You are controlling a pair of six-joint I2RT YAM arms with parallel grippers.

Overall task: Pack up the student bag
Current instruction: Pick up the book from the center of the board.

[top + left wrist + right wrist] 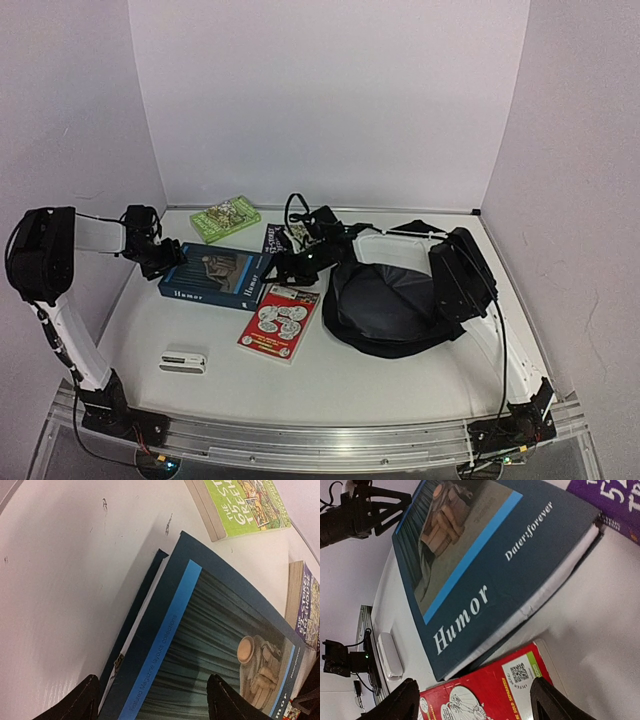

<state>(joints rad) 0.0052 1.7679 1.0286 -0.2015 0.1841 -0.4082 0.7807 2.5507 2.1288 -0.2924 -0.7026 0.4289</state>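
The left hand hangs over the left end of the blue Humor book, its fingers spread apart and gripping nothing; a small white box lies on the desk in front of that book, and a green book lies behind it. A purple book lies behind the Humor book's right end and a red book just in front of that end; the right hand hovers at the same end, likewise spread and empty; the student bag lies on the desk to the right of the Humor book, beyond the red one.
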